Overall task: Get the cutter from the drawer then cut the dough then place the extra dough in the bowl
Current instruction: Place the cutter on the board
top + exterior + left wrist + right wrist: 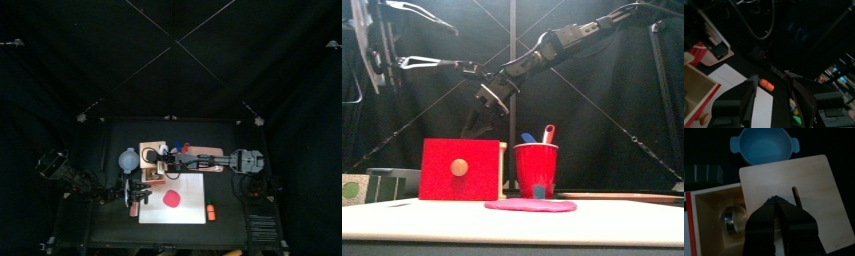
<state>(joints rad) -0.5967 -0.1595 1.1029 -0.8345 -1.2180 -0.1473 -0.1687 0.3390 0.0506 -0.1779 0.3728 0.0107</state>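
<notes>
The pale wooden box (791,183) has its red-fronted drawer (462,170) pulled out. The round metal cutter (732,218) lies inside the drawer. My right gripper (777,202) (489,96) hovers over the box top beside the drawer opening, jaws shut and holding nothing; it hangs just above the box. A flat red dough disc (174,200) lies on the white cutting board (198,188). The blue-grey bowl (764,145) sits left of the box. My left gripper (776,92) is open and empty, raised at the table's left (134,192).
A red cup (536,170) with a blue and a red toy knife stands right of the box. Dark green sushi blocks (704,173) lie beside the bowl. An orange toy (765,85) lies near the board's front right corner.
</notes>
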